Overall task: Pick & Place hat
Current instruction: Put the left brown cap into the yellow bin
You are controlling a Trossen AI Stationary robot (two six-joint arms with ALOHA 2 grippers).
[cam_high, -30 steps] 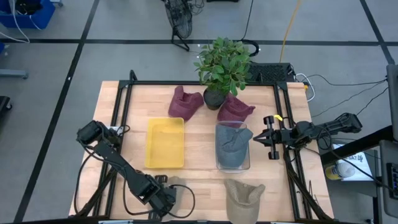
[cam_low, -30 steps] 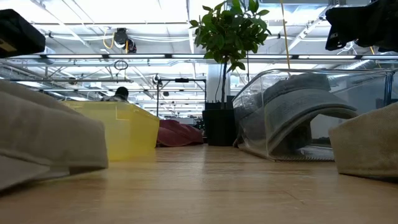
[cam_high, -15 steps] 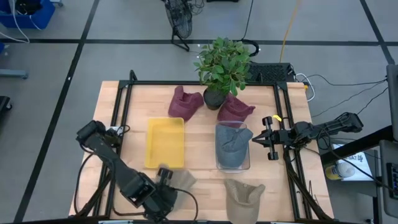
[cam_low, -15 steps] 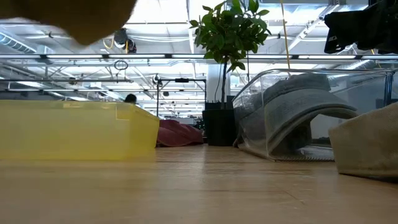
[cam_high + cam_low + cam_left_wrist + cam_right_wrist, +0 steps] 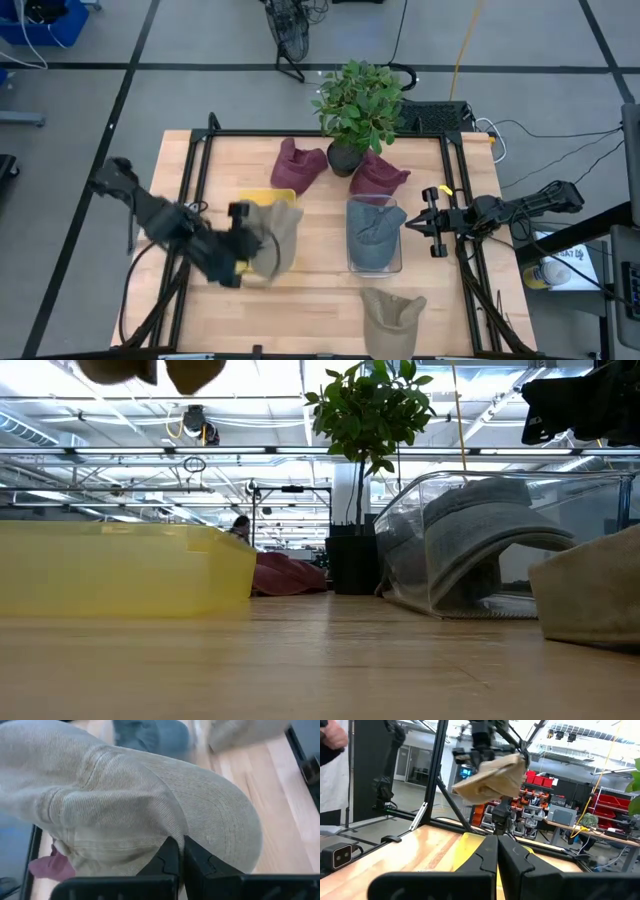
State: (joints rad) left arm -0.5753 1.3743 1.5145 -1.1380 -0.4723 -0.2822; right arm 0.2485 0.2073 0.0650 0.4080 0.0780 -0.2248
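Note:
My left gripper [image 5: 247,240] is shut on a tan cap [image 5: 270,236], which it holds in the air over the yellow bin [image 5: 268,195]. In the low view only the cap's underside [image 5: 190,370] shows at the top, above the yellow bin [image 5: 120,570]. The right wrist view shows the tan cap [image 5: 492,777] hanging under the left gripper. My right gripper [image 5: 415,224] is shut and waits at the table's right side, beside the clear bin [image 5: 374,262] in which a grey cap [image 5: 372,232] lies. My left gripper [image 5: 179,851] pinches the tan cap's cloth [image 5: 172,827] between its two fingers, near where the stitched brim [image 5: 220,820] meets the crown. It comes slanting from above and from the table's left. The cap is lifted clear and hangs tilted below the fingers.
A second tan cap [image 5: 392,315] lies at the near edge, right of centre. Two maroon caps [image 5: 297,165] [image 5: 378,177] rest beside a potted plant [image 5: 358,105] at the far edge. A black frame rail [image 5: 200,160] runs along the table's sides.
My left gripper has risen from the table's near edge and swung toward the far side, carrying the tan cap. The cap, which lay on the table near the edge, is lifted clear and now hangs over the yellow bin.

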